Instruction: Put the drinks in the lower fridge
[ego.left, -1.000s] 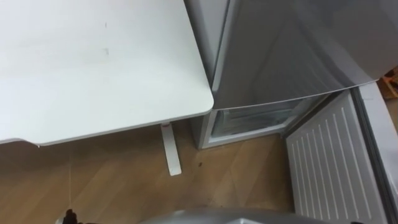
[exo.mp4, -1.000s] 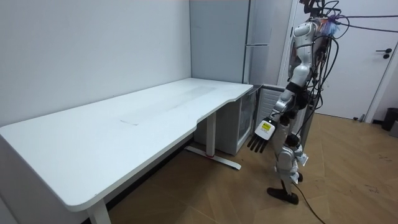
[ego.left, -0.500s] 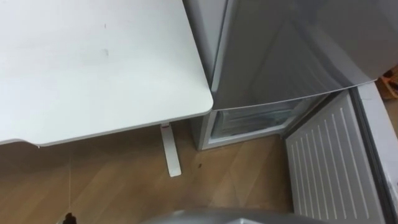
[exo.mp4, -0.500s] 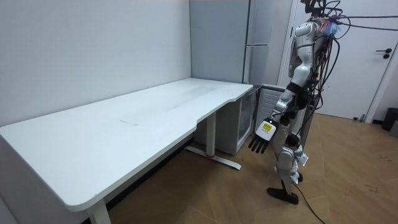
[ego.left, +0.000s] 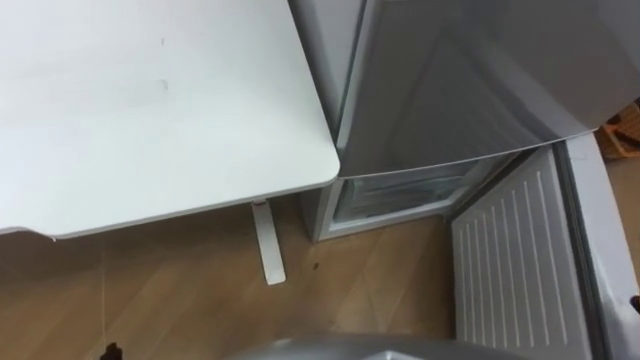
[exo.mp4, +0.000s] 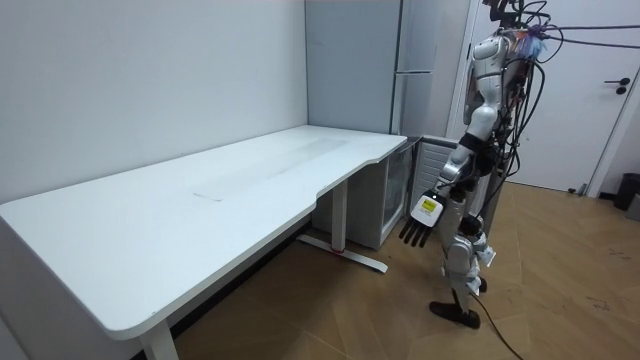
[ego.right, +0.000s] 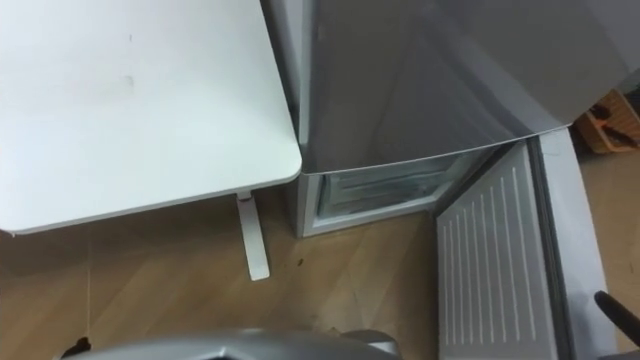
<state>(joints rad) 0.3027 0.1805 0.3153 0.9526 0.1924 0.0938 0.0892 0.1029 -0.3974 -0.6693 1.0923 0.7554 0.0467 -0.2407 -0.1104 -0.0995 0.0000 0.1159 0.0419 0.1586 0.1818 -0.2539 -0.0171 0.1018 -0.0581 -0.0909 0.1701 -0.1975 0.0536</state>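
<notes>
Since your left hand (exo.mp4: 418, 225) hangs with fingers straight and loosely spread, holding nothing, and too little of your right hand (ego.right: 612, 306) shows at the lower right edge to judge, you cannot tell where the drinks are. The tall grey fridge (ego.left: 470, 80) has its white ribbed lower door (ego.left: 510, 270) swung open at right: step carelessly and you could knock it, or clip the white bench (ego.left: 150, 100) corner.

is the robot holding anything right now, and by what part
The left robot hand hangs open and empty beside the open lower fridge; whether the right robot hand holds anything cannot be told.
</notes>
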